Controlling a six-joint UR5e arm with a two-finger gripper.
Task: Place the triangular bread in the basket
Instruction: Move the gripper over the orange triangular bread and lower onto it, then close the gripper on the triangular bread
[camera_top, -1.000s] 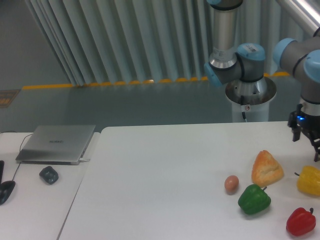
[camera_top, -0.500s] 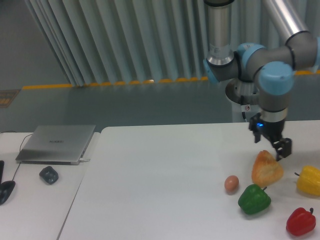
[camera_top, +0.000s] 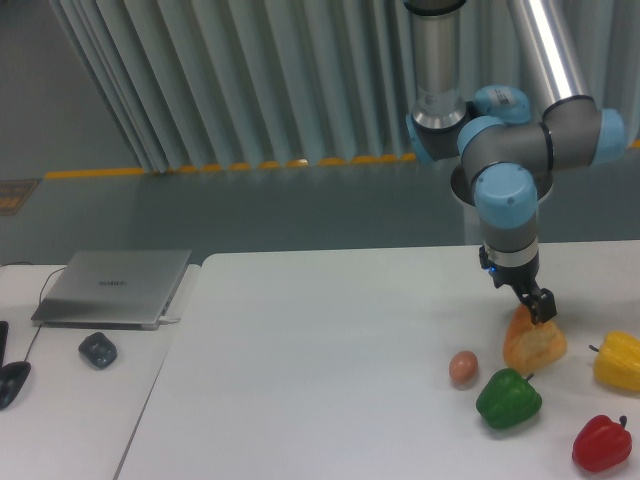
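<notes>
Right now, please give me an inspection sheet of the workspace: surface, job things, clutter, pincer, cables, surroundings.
Surface: white table, with a second white desk to its left.
Job things: triangular bread lies on the table near the right side; no basket seen.
Clutter: brown egg, green pepper, yellow pepper, red pepper around the bread.
Pincer: pincer is at the top of the bread; it is open.
Cables: a thin cable runs beside the closed laptop.
Surroundings: grey ribbed wall, yellow floor line.
</notes>
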